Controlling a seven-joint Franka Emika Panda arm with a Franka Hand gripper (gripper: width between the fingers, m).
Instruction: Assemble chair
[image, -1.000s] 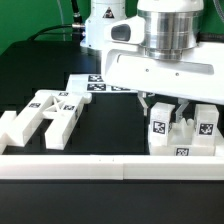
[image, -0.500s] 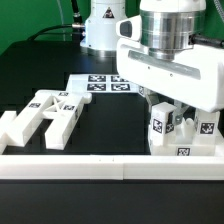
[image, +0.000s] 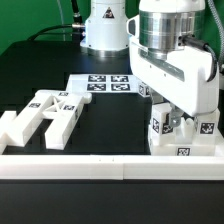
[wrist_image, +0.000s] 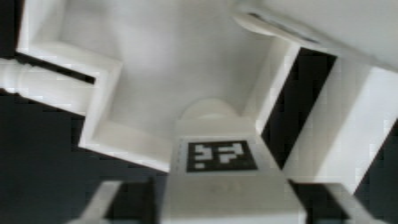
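Claw (image: 176, 119) down among upright chair pieces (image: 200, 135) at exterior view's right, grip impossible to tell, wrist view alone shows fingers (wrist_image: 128, 205) flanking a tagged piece (wrist_image: 222, 157)

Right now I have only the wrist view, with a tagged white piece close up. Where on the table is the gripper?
Observer: The gripper is down at the part-built chair, at the exterior view's right, by the front rail.
Operator: Any loose pieces elsewhere?
Observer: Yes. A cluster of white pieces lies at the exterior view's left, apart from the chair.
Operator: And the marker board?
Observer: The marker board lies flat farther back, near the arm's base.
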